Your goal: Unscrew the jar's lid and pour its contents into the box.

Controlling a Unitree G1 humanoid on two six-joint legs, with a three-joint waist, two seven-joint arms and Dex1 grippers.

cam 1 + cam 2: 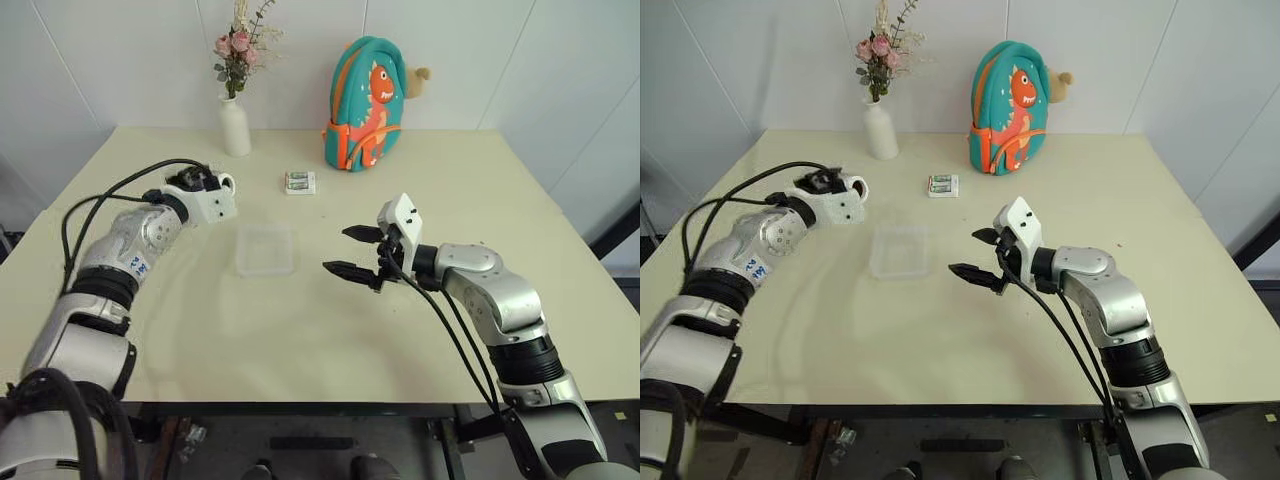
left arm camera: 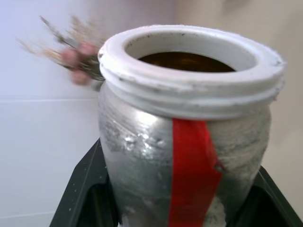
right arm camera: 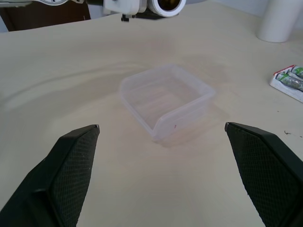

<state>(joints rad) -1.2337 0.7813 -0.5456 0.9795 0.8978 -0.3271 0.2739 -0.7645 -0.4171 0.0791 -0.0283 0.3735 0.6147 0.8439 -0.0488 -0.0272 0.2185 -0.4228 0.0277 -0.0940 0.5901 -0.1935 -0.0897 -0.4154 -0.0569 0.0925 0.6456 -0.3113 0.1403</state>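
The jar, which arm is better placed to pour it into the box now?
Left. The left claw is shut on the jar, whose mouth is uncapped with brown contents inside, and it is raised beside the box. The right claw is open and holds nothing.

You will note the jar (image 2: 189, 142) shows a greyish, frosted body with a white threaded rim and one vertical red stripe; dark brown shows inside its mouth. The box (image 1: 265, 248) is colourless and translucent against the pale cream table (image 1: 300, 340). The vase (image 1: 235, 125) is white, its flowers (image 1: 238, 45) pink with green leaves. The backpack (image 1: 368, 103) is teal, printed with an orange dinosaur. The packet (image 1: 300, 182) is green and white. Both grippers' fingers (image 3: 71, 165) are black, finely cross-hatched.
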